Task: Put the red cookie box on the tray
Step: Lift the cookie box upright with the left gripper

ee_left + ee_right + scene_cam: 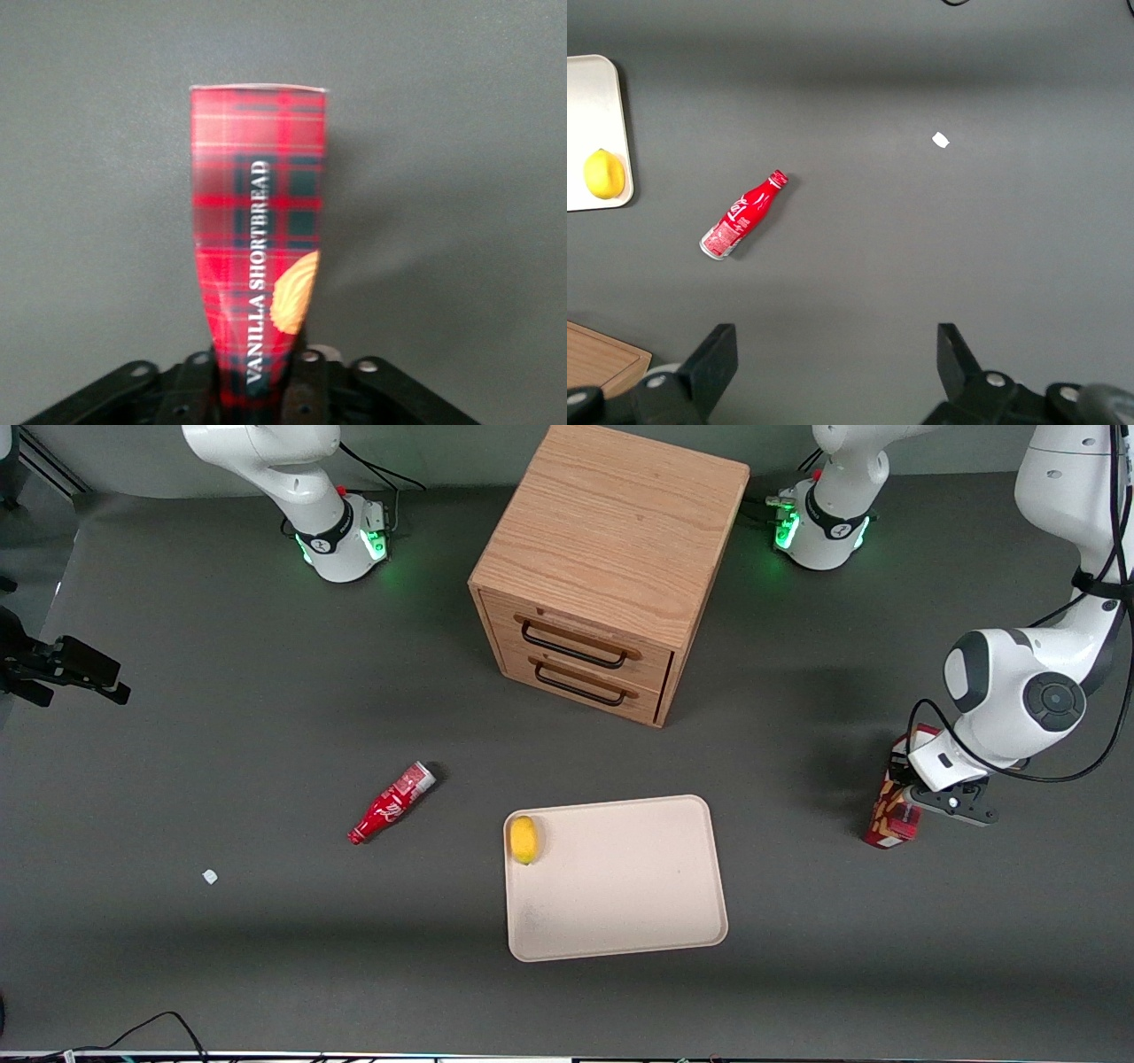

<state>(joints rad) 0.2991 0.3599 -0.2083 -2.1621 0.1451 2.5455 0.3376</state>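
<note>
The box [890, 819] stands upright on the bench [221, 717] toward the working arm's end, at about 3 o'clock from the tray [620, 886] and well apart from it, its plaid face reading "VANILLA SHORTBREAD" in the wrist view [257, 257]. The gripper [921, 797] is clamped on the box's upper part, the card pinched in between its fingers. A lemon [524, 839] lies in the tray's 10 o'clock corner; a bottle [391, 802] lies on the bench at 9 o'clock from the tray, a white scrap [210, 876] farther out that way, and a wooden drawer cabinet [602, 576] stands at 12 o'clock.
</note>
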